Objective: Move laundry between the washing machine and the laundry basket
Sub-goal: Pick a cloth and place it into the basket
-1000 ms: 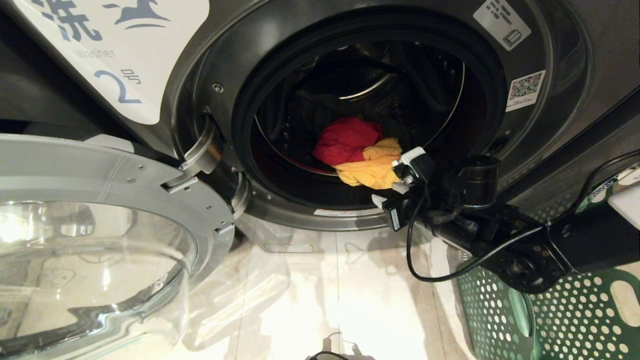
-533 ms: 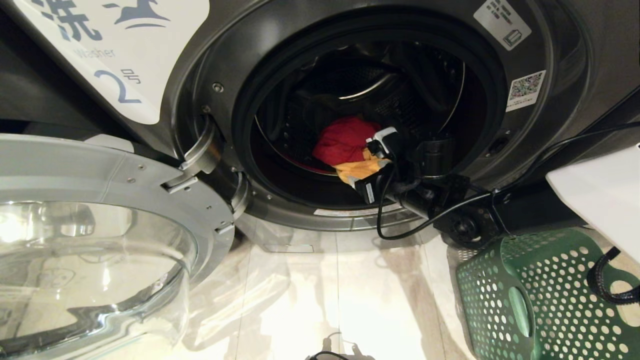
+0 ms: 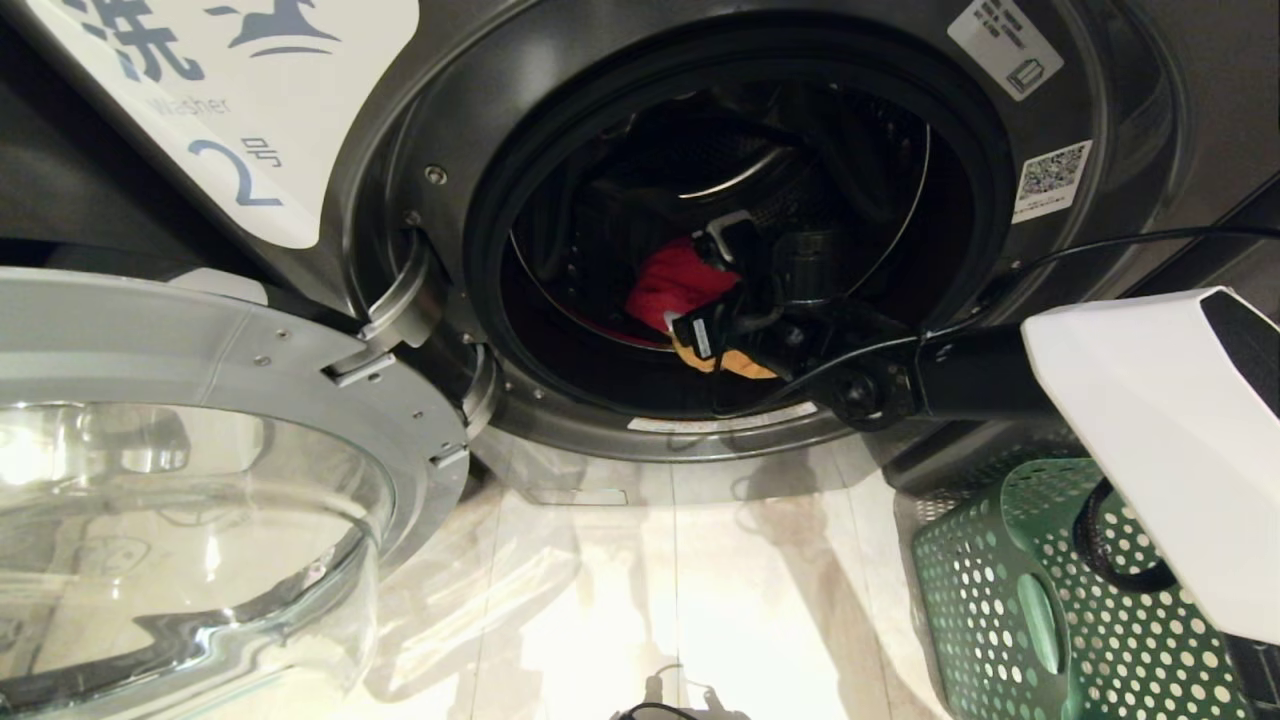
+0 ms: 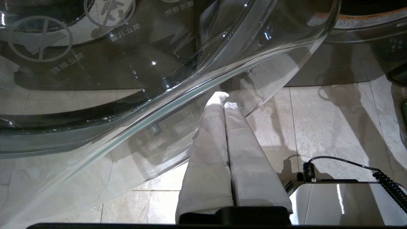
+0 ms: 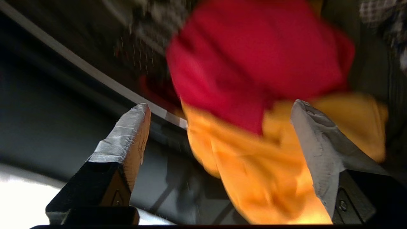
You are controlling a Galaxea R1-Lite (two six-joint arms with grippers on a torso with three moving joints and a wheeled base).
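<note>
A glossy pale tiled floor (image 3: 640,590) fills the lower frame, with a dark grey washing machine (image 3: 1150,120) standing on it across the top and a green perforated laundry basket (image 3: 1000,610) at lower right.

- Pale tiled floor (image 3: 620,580), glossy, streaked with shadows and glare.
- Grout lines visible between tiles.
- Small dark object at floor's near edge (image 3: 660,708); identity unclear.

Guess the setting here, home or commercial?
Probably a self-service laundromat: the washing machine carries a big numbered "Washer 2" label and a QR sticker, with a green perforated laundry basket on the tiled floor.
</note>
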